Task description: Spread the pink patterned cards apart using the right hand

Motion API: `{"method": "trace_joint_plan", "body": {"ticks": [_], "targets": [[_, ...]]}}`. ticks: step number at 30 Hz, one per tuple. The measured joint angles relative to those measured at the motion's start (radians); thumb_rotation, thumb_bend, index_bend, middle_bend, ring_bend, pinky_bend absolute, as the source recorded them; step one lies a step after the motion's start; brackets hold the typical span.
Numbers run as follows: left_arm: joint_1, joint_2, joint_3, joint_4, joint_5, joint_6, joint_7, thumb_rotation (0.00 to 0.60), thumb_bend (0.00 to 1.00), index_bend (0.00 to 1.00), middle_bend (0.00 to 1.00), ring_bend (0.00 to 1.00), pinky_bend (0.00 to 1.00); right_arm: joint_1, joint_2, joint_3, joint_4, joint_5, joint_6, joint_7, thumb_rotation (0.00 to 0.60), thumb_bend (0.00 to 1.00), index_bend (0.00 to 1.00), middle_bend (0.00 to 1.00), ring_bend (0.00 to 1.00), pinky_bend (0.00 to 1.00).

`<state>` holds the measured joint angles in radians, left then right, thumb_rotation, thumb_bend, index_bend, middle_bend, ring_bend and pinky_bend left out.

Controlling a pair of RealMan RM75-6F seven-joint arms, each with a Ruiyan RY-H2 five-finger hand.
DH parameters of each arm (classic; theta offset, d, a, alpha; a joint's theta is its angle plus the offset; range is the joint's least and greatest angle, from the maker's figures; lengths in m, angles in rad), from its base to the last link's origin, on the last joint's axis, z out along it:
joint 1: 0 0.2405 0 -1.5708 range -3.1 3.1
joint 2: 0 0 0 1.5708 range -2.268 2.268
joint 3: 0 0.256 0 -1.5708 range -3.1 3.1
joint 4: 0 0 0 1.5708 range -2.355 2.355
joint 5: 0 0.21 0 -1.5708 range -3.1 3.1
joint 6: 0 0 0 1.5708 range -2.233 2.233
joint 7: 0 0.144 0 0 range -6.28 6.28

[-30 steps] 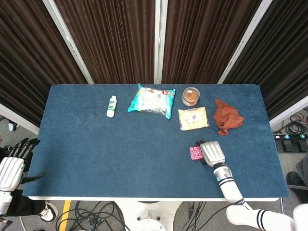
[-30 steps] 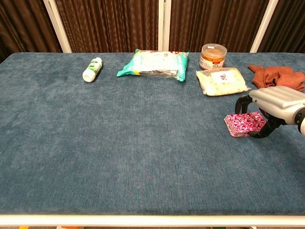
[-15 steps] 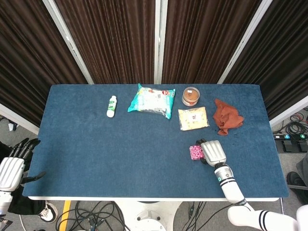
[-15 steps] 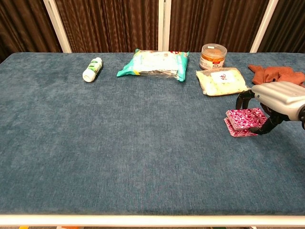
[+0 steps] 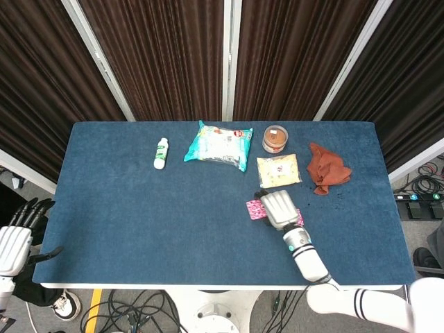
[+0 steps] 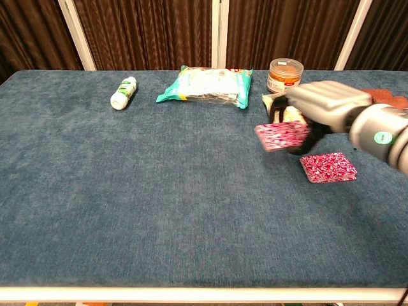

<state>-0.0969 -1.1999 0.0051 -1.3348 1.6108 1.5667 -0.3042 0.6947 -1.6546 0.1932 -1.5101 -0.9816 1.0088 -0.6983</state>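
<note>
My right hand (image 5: 277, 207) (image 6: 319, 105) holds part of the pink patterned cards (image 6: 279, 136) (image 5: 255, 209) by their right end, lifted above the blue table (image 5: 139, 222). The held cards stick out to the left of the fingers. The other pink cards (image 6: 328, 167) lie flat on the cloth, below and right of the hand; in the head view only a pink edge of them (image 5: 300, 220) shows beside the wrist. My left hand (image 5: 15, 239) hangs off the table's left front corner with its fingers apart and nothing in it.
Along the back stand a white bottle (image 5: 161, 152), a teal packet (image 5: 217, 144) and a brown-lidded jar (image 5: 275, 138). A clear bag of pale food (image 5: 278, 171) lies just behind the right hand. A rust cloth (image 5: 327, 167) is crumpled at the right.
The right hand has risen and swung left and back, carrying some of the pink cards away from the pile; the other cards stay on the table. The left hand has barely moved.
</note>
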Motion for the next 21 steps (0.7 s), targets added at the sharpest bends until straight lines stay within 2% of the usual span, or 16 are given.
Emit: {"method": "trace_joint_plan", "body": {"ticks": [8, 13, 21], "targets": [[0.003, 0.003, -0.003, 0.006, -0.004, 0.003, -0.013, 0.600, 0.02, 0.11, 0.10, 0.00, 0.13, 0.080, -0.114, 0.018, 0.102, 0.098, -0.032, -0.069, 0.600, 0.21, 0.45, 0.43, 0.78, 0.83], [0.004, 0.004, -0.004, 0.009, -0.006, 0.004, -0.018, 0.600, 0.02, 0.11, 0.10, 0.00, 0.13, 0.098, -0.137, 0.007, 0.136, 0.127, -0.048, -0.079, 0.600, 0.20, 0.44, 0.39, 0.78, 0.83], [0.004, 0.002, -0.005, 0.014, -0.007, 0.003, -0.019, 0.600, 0.02, 0.11, 0.10, 0.00, 0.13, 0.115, -0.120, -0.027, 0.132, 0.159, -0.085, -0.089, 0.600, 0.13, 0.19, 0.22, 0.77, 0.83]]}}
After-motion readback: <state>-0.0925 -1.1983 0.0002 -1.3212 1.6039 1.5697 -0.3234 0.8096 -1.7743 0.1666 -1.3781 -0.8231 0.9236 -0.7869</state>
